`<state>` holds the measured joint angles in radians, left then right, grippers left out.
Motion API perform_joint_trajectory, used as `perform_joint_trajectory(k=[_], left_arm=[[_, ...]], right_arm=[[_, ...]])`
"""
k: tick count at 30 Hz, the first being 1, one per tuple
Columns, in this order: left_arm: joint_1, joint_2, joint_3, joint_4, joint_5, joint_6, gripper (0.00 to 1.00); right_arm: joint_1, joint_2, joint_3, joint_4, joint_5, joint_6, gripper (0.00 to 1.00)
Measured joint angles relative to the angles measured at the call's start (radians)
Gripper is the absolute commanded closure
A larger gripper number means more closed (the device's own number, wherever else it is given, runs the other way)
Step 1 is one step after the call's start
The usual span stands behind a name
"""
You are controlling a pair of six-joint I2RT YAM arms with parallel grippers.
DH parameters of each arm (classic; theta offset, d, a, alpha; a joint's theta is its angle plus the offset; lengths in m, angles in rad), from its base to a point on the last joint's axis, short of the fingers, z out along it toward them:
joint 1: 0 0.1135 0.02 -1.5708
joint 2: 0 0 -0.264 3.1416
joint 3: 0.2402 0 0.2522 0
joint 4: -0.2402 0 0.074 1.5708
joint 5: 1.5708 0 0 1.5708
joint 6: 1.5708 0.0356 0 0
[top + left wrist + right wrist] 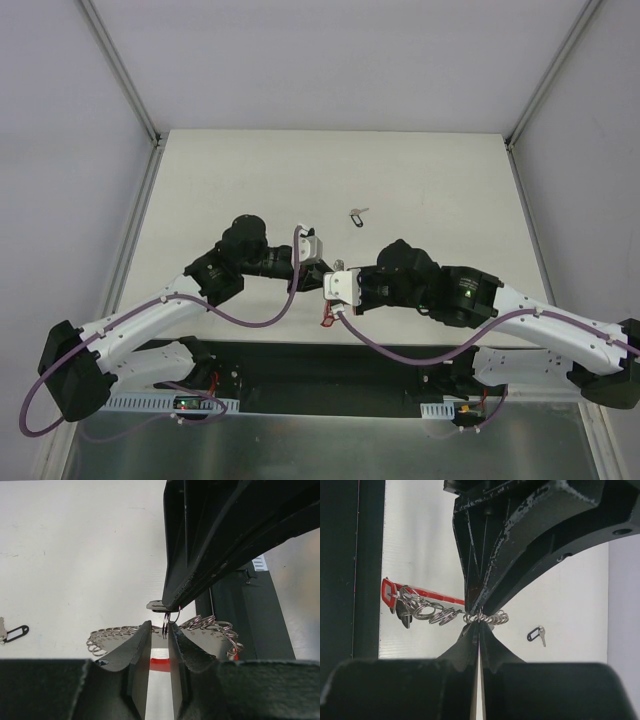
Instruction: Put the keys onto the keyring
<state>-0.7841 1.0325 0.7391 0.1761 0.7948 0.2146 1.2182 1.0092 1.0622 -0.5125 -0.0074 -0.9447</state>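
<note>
The keyring [202,636], a red strip lined with small metal rings, hangs between my two grippers; its red arc [427,595] also shows in the top view [326,315]. My left gripper [160,630] is closing around the split ring of the key in my right gripper, with a narrow gap between its fingers. My right gripper [479,625] is shut on a small key [157,605] whose split ring dangles at the keyring's edge. Dark-tagged keys [402,614] hang at the keyring's far end. One black-tagged key [358,214] lies alone on the table, also seen in both wrist views [15,632] [535,635].
The white table [240,180] has grey walls on three sides. A dark base strip [330,365] runs along the near edge under the arms. Purple cables [260,320] loop beside both wrists.
</note>
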Motion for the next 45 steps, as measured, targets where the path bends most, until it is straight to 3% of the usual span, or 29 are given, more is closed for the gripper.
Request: perform_joint_trajectory(k=[4, 10, 19, 41, 42, 45], left_arm=[[0.000, 0.009, 0.000, -0.001, 0.011, -0.010, 1.00], [0.000, -0.002, 0.000, -0.001, -0.002, -0.022, 1.00], [-0.005, -0.095, -0.008, 0.006, -0.158, -0.119, 1.00], [-0.006, -0.204, -0.228, 0.301, -0.307, -0.381, 1.00], [-0.006, -0.211, -0.241, 0.314, -0.314, -0.384, 0.91], [-0.006, -0.233, -0.259, 0.322, -0.336, -0.381, 0.77]], right_arm=[[0.000, 0.000, 0.000, 0.000, 0.001, 0.000, 0.99], [0.001, -0.008, -0.001, 0.006, 0.023, 0.001, 0.99], [0.002, -0.042, -0.014, 0.037, 0.047, 0.011, 0.99], [0.004, 0.016, -0.079, 0.156, 0.066, 0.039, 0.99], [0.004, 0.018, -0.080, 0.159, 0.072, 0.039, 0.99], [0.004, 0.018, -0.080, 0.166, 0.083, 0.035, 0.99]])
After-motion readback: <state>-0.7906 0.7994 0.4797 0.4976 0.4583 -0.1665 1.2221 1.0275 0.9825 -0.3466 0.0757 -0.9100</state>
